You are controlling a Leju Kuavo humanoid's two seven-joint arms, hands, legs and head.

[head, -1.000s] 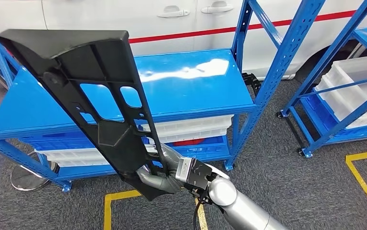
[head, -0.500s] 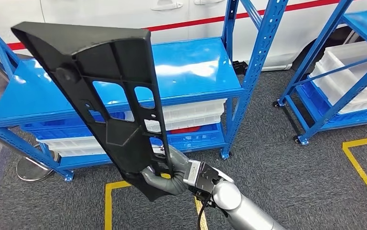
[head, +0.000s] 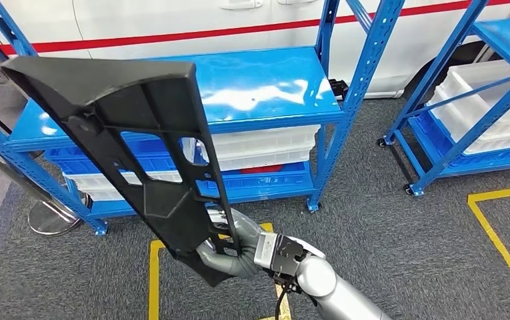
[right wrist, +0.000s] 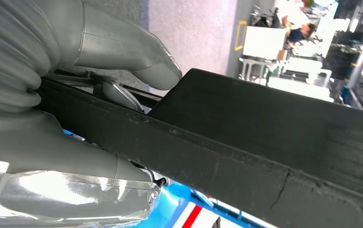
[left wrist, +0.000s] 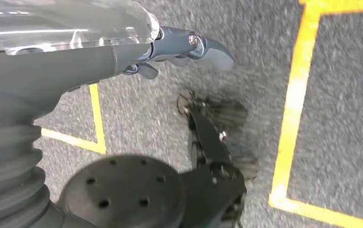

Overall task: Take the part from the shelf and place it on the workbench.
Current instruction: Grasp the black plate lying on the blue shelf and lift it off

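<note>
I have the right hand gripping the long black part at its lower end, fingers wrapped around the edge, thumb pressed on the opposite face. The part stands tilted up and to the left, in the air in front of the blue shelf. My left hand hangs over grey carpet; it is open.
</note>
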